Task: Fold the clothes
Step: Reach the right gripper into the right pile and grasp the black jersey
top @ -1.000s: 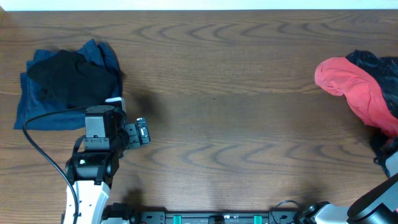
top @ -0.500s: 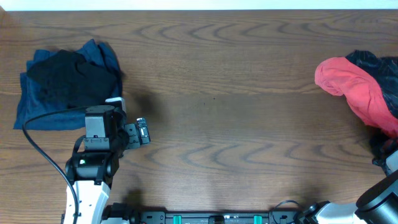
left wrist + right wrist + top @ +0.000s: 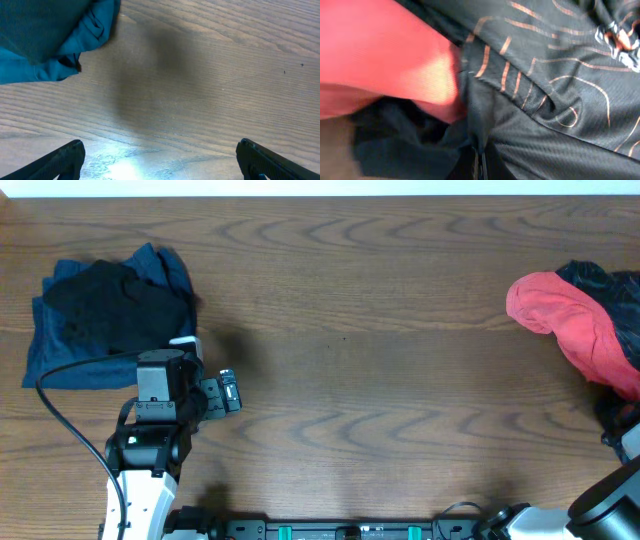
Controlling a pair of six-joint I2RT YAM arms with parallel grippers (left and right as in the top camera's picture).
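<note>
1. Our left hand (image 3: 160, 152) hangs released, its two dark fingers (image 3: 65, 161) spread wide at the lower corners of the wrist view, above the bare brown wood-grain surface (image 3: 380, 330).
2. From overhead we see the left arm (image 3: 150, 450) rising from the near edge, white at its base and black above. Its hand is turned toward the right, just beside the near right corner of a blue cloth garment (image 3: 60, 360).
3. That blue cloth garment lies flat at the far left of the surface with a black cloth garment (image 3: 110, 310) resting on top of it. One blue corner shows at the top left of the left wrist view.
4. Our right hand (image 3: 480, 162) is clenched on a raised ridge of the black sports shirt (image 3: 545, 75), which has thin orange contour lines. We can barely make out the fingers themselves under the fabric at the bottom centre.
5. The right arm (image 3: 605, 500) enters the overhead view at the lower right corner and leans toward the right edge. We cannot make out its hand from there.
6. The shirt lies crumpled at the right edge of the surface, touching and partly under a soft red cloth garment (image 3: 565, 315).
</note>
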